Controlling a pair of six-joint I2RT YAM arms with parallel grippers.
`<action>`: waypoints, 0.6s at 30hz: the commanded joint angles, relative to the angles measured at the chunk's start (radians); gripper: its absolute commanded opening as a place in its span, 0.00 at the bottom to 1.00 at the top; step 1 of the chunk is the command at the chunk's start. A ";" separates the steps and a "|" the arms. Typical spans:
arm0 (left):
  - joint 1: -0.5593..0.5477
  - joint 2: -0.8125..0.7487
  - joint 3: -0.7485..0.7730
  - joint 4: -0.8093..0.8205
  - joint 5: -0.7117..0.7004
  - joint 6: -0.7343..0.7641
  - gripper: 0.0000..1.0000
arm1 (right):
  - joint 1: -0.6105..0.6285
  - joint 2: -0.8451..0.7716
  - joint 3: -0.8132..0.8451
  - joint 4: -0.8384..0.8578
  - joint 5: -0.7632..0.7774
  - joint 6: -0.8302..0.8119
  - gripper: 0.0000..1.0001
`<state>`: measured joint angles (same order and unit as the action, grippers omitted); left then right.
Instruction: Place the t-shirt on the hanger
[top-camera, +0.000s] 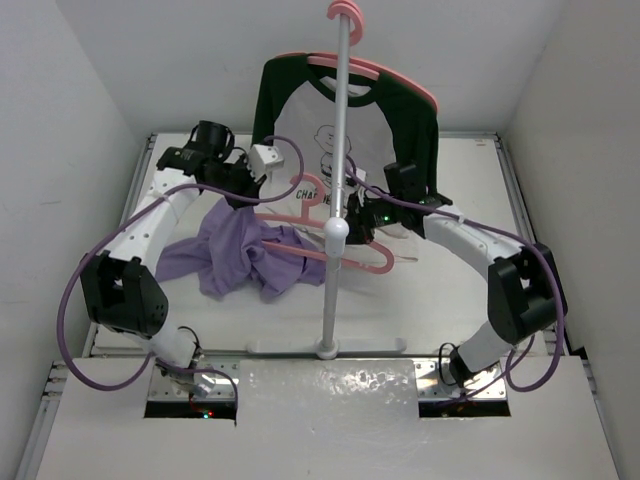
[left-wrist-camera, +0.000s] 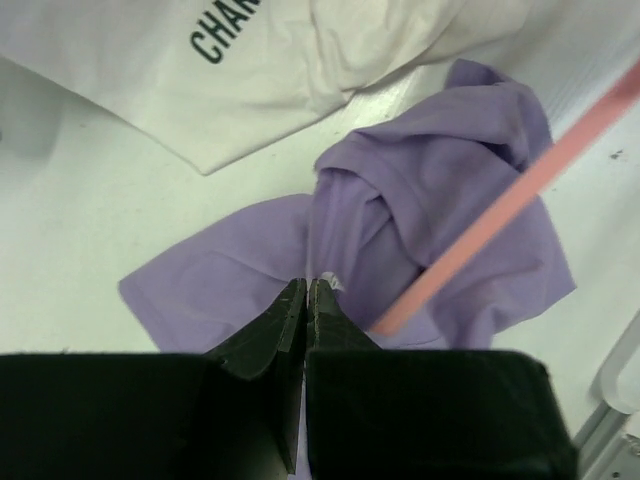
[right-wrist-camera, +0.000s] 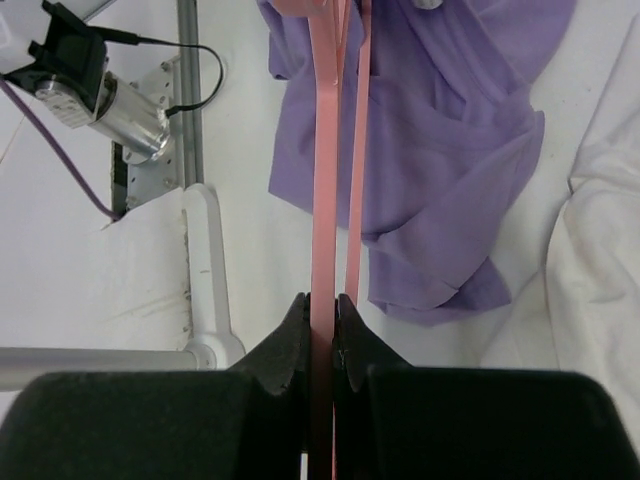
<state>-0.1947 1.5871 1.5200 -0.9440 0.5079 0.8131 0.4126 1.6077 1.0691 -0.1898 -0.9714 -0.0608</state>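
The lavender t-shirt (top-camera: 240, 258) lies crumpled on the table left of the pole, with one part pulled up to my left gripper (top-camera: 238, 198). In the left wrist view that gripper (left-wrist-camera: 307, 292) is shut on the shirt (left-wrist-camera: 430, 190), a small white label at its tips. The free pink hanger (top-camera: 300, 218) hangs tilted above the shirt, crossing behind the pole. My right gripper (top-camera: 356, 226) is shut on it. In the right wrist view the jaws (right-wrist-camera: 322, 303) pinch the hanger's bar (right-wrist-camera: 325, 150), with the shirt (right-wrist-camera: 450, 140) below. The hanger also crosses the left wrist view (left-wrist-camera: 500, 210).
A grey rack pole (top-camera: 338, 150) rises from a base (top-camera: 327, 348) at the table's front middle. A white printed shirt with dark green sleeves (top-camera: 300, 110) hangs from it on a second pink hanger (top-camera: 385, 72). Its white hem (left-wrist-camera: 250, 70) reaches the table.
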 joint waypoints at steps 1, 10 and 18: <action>0.009 -0.039 0.055 0.017 -0.038 0.043 0.00 | 0.009 -0.075 0.002 -0.057 -0.067 -0.071 0.00; 0.017 -0.110 -0.047 -0.254 -0.060 0.300 0.19 | 0.047 -0.186 -0.089 -0.243 0.023 -0.195 0.00; 0.024 -0.207 -0.219 -0.267 -0.120 0.298 0.57 | 0.120 -0.048 -0.043 -0.243 0.094 -0.217 0.00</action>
<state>-0.1879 1.4036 1.2919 -1.2728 0.4004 1.1095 0.5228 1.5276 0.9638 -0.4076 -0.8963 -0.2176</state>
